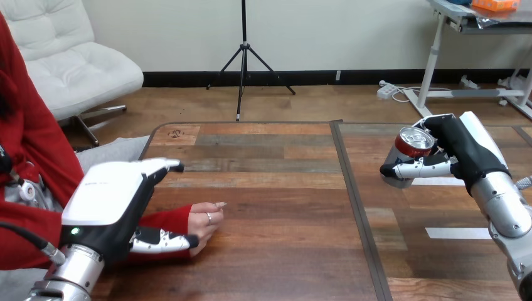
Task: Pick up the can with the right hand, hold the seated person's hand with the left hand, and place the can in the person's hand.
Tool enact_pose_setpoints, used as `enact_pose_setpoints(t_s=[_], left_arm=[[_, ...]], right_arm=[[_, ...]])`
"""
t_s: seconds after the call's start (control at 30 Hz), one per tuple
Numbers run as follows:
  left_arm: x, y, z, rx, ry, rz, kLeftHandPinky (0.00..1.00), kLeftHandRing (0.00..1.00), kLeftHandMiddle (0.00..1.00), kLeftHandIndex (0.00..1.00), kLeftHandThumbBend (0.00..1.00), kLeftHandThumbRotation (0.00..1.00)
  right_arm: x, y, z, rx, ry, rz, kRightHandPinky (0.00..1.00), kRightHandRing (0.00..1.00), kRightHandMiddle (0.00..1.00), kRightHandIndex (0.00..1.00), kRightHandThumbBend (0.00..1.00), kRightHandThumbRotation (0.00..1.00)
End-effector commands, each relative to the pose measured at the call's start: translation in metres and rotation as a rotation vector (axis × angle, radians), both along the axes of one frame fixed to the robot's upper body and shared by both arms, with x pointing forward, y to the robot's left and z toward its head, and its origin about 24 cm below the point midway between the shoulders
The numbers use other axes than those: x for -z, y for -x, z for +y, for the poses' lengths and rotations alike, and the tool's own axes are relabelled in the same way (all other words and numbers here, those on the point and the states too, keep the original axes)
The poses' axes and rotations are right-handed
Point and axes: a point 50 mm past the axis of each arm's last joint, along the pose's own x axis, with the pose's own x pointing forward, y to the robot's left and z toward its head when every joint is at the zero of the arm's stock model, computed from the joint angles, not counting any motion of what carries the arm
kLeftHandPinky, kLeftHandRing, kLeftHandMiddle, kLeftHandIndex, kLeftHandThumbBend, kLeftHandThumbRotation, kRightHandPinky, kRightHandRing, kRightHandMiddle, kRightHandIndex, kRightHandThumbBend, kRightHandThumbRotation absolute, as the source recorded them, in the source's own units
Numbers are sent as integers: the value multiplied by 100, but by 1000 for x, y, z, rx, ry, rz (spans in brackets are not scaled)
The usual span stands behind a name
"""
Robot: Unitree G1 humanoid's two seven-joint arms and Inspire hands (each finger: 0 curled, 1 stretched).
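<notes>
Left hand [110, 204] is sitting low at the near left edge, over the person's red sleeve [169, 219]. Its fingers are pointing straight ahead and its thumb is lying along the sleeve's near side, not curling round it. Whether the palm is touching the wrist cannot be told, as the white shell is covering it.

Person's hand [206, 221] is resting on the table [276, 188] just past that thumb, fingers loosely folded. The palm is not showing, so it probably needs turning up.

Farther off, on the right half, right hand [457, 149] is wrapping fingers and thumb round the can [406, 150]. The can's long axis is tilting, top toward the camera. It is looking lifted, and its base is showing below the fingers.

The person's hand is lying well apart from the can, leftward and nearer, across the seam [351, 188]. Left hand is much the nearer to it.
</notes>
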Motion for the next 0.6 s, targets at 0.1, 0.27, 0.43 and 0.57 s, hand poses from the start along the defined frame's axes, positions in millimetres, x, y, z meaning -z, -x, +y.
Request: enact_pose_setpoints(t_s=[0.1,0.27,0.43,0.57], left_arm=[[-14,-18,2,1,-55,-32,71,78,81,77,100,40],[-13,-20,3,-8,-56,-5,72,78,81,77,100,39],[-12,-22,5,-13,-48,21,72,78,81,78,100,41],[-11,-23,7,-20,-42,42,73,78,81,78,100,41]], right_arm=[[-40,-18,11,-38,-20,-167,32,37,44,45,83,0],[-40,-18,10,-36,-24,-169,32,37,44,45,83,0],[-40,-18,10,-35,-26,-169,33,38,44,45,83,0],[-41,-18,10,-35,-27,-171,34,39,44,45,83,0]])
